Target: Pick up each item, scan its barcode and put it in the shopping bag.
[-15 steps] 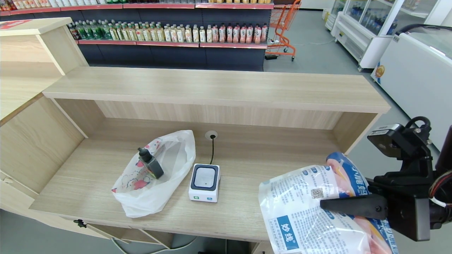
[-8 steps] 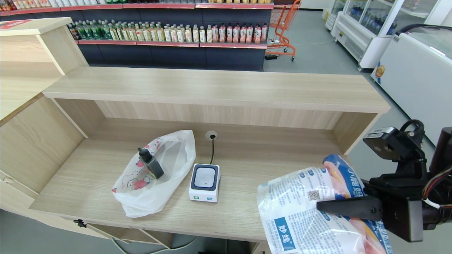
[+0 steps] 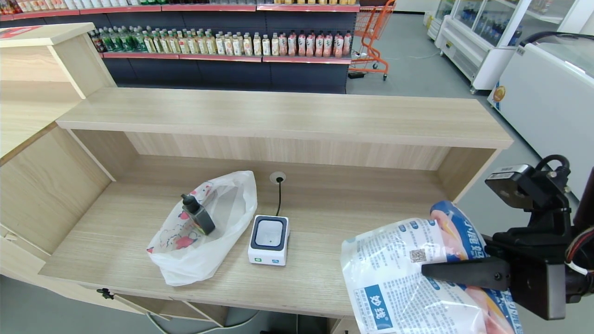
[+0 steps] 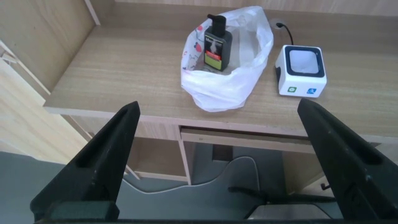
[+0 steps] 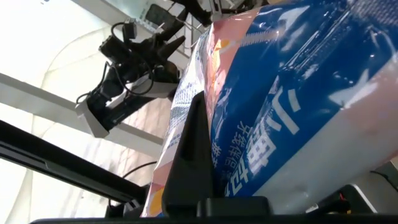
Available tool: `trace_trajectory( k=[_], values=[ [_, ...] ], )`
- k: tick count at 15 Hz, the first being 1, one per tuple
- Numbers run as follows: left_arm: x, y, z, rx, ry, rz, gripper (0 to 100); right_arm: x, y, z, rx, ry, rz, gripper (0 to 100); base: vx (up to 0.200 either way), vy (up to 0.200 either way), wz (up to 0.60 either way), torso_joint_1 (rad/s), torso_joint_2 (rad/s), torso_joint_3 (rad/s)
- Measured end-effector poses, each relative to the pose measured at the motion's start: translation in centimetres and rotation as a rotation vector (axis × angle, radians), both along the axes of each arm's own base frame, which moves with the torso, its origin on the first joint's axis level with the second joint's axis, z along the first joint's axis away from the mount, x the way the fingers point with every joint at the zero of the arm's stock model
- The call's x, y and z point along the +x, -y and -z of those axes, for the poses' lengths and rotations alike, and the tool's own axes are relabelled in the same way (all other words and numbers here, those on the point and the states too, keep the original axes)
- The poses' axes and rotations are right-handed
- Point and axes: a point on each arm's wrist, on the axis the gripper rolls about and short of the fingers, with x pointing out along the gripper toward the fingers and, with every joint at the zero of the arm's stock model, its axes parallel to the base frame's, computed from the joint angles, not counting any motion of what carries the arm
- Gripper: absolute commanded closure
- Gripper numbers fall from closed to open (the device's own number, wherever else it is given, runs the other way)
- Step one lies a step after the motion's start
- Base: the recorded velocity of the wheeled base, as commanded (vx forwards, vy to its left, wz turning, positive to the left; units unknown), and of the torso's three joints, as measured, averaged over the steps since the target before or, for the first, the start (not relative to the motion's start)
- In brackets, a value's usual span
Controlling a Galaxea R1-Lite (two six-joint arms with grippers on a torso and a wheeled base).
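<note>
My right gripper is shut on a blue, white and pink food package, held in the air off the counter's right front corner with its printed back facing up. The right wrist view has the package pressed against a black finger. The white barcode scanner sits on the counter to the left of the package. A white shopping bag lies left of the scanner with a dark pump bottle in it. My left gripper is open, out in front of the counter's edge, with the bag beyond it.
The wooden counter has a raised shelf behind it and side walls at both ends. A black cable runs from the scanner to a hole at the back. Store shelves with drinks and freezers stand farther off.
My right gripper with the package dipped slightly down and to the left, then rose back to almost the same place. The bag, bottle and scanner stayed put.
</note>
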Motion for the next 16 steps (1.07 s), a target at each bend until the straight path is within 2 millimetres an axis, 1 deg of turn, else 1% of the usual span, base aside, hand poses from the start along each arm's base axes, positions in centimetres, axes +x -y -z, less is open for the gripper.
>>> trace_trajectory(
  k=[2, 3, 4, 5, 6, 8, 9, 10, 11, 12, 14, 15, 16],
  values=[
    [0.0, 0.0, 0.0, 0.0, 0.0, 0.0, 0, -0.1, 0.1, -0.2, 0.001, 0.015, 0.023, 100, 0.0, 0.0, 0.0, 0.0, 0.0, 0.0],
    [0.0, 0.0, 0.0, 0.0, 0.0, 0.0, 0, 0.1, 0.2, -0.3, -0.003, 0.027, 0.074, 100, 0.0, 0.0, 0.0, 0.0, 0.0, 0.0],
    [0.0, 0.0, 0.0, 0.0, 0.0, 0.0, 0, 0.4, 0.5, -0.4, -0.015, 0.068, 0.16, 100, 0.0, 0.0, 0.0, 0.0, 0.0, 0.0],
    [0.0, 0.0, 0.0, 0.0, 0.0, 0.0, 0, 0.9, 0.8, -0.4, -0.043, 0.155, 0.261, 100, 0.0, 0.0, 0.0, 0.0, 0.0, 0.0],
    [0.0, 0.0, 0.0, 0.0, 0.0, 0.0, 0, 1.4, 1.3, -0.5, -0.086, 0.27, 0.359, 100, 0.0, 0.0, 0.0, 0.0, 0.0, 0.0],
    [0.0, 0.0, 0.0, 0.0, 0.0, 0.0, 0, 2.1, 2.2, -0.4, -0.235, 0.603, 0.479, 100, 0.0, 0.0, 0.0, 0.0, 0.0, 0.0],
    [0.0, 0.0, 0.0, 0.0, 0.0, 0.0, 0, 2.2, 2.8, -0.3, -0.358, 0.826, 0.518, 100, 0.0, 0.0, 0.0, 0.0, 0.0, 0.0],
    [0.0, 0.0, 0.0, 0.0, 0.0, 0.0, 0, 2.3, 3.5, 0.0, -0.482, 1.012, 0.54, 100, 0.0, 0.0, 0.0, 0.0, 0.0, 0.0],
    [0.0, 0.0, 0.0, 0.0, 0.0, 0.0, 0, 2.3, 4.1, 0.2, -0.577, 1.136, 0.547, 100, 0.0, 0.0, 0.0, 0.0, 0.0, 0.0],
    [0.0, 0.0, 0.0, 0.0, 0.0, 0.0, 0, 2.3, 4.6, 0.4, -0.664, 1.242, 0.542, 100, 0.0, 0.0, 0.0, 0.0, 0.0, 0.0],
    [0.0, 0.0, 0.0, 0.0, 0.0, 0.0, 0, 2.1, 5.2, 0.7, -0.776, 1.38, 0.514, 100, 0.0, 0.0, 0.0, 0.0, 0.0, 0.0],
    [0.0, 0.0, 0.0, 0.0, 0.0, 0.0, 0, 1.9, 5.3, 0.7, -0.806, 1.433, 0.498, 100, 0.0, 0.0, 0.0, 0.0, 0.0, 0.0],
    [0.0, 0.0, 0.0, 0.0, 0.0, 0.0, 0, 1.8, 5.3, 0.6, -0.776, 1.48, 0.456, 100, 0.0, 0.0, 0.0, 0.0, 0.0, 0.0]
  ],
)
